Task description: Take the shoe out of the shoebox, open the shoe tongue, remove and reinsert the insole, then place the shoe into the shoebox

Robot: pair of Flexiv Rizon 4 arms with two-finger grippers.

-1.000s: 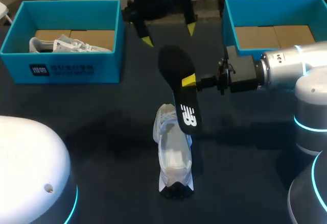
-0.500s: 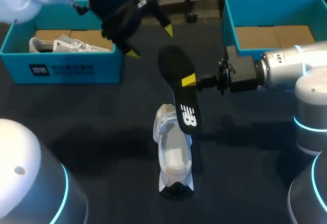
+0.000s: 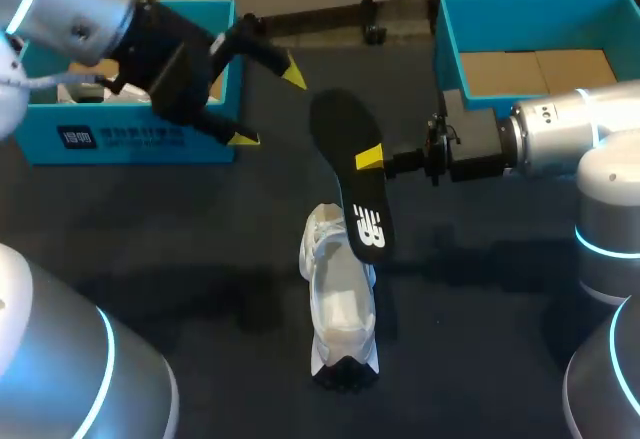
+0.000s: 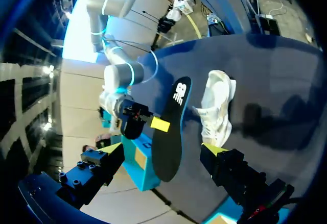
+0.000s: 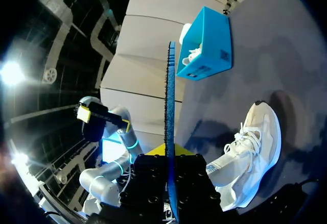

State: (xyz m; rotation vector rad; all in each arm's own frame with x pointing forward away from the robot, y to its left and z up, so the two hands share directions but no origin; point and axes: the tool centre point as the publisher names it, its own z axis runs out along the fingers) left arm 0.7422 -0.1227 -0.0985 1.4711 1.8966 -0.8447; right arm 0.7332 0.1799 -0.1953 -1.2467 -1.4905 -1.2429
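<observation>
Insole [image 3: 354, 199], likely light and floppy, clenched mid-length by right pincer [image 3: 368, 159] above shoe [image 3: 340, 304]; left pincer [image 3: 268, 107] released; best gripped near middle, gently.

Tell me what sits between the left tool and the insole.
Nothing: in the head view only bare dark table shows between the open left tool and the insole.

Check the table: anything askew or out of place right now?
Nothing stands out. The insole is out of the shoe, but the right gripper is shut on it in the air by the shoe, as the task needs. The shoe sits upright on the table. The left gripper hangs open, holding nothing.
</observation>
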